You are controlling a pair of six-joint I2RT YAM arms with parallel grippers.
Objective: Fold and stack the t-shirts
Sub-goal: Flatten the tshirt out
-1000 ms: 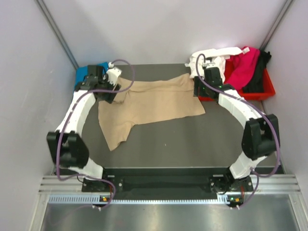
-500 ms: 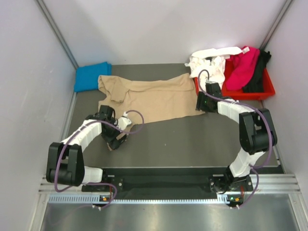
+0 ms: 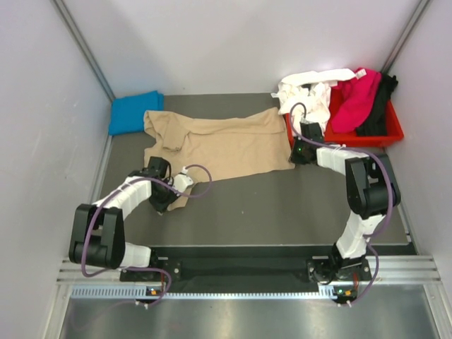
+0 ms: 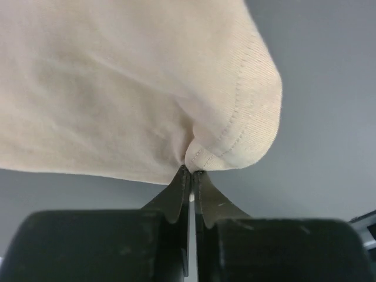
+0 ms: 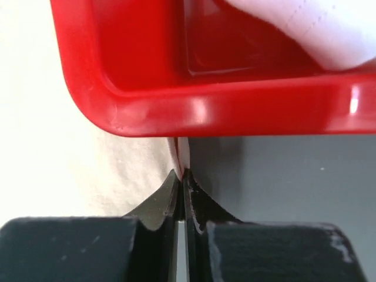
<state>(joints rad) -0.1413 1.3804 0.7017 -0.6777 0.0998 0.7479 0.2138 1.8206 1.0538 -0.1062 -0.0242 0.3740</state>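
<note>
A tan t-shirt (image 3: pixel 226 145) lies spread flat in the middle of the table. My left gripper (image 3: pixel 168 203) sits low at its near-left corner, shut on the stitched hem of the tan t-shirt (image 4: pixel 135 88); the left gripper (image 4: pixel 191 171) pinches a small fold. My right gripper (image 3: pixel 295 148) is shut on the shirt's right edge; in the right wrist view that gripper (image 5: pixel 181 173) holds a thin pinch of tan t-shirt (image 5: pixel 59 164) just under the tray corner. A folded blue t-shirt (image 3: pixel 134 111) rests at the back left. White (image 3: pixel 311 88), magenta (image 3: pixel 353 102) and black (image 3: pixel 378 106) t-shirts are heaped in the tray.
The red plastic tray (image 3: pixel 388 133) stands at the back right, its near-left corner (image 5: pixel 205 111) right in front of my right gripper. White cloth (image 5: pixel 317 29) hangs over its rim. Grey walls close in the table on the left, back and right.
My left arm swung from the back-left corner to the shirt's near-left corner and shut on the hem. My right gripper came down onto the shirt's right edge and shut.
</note>
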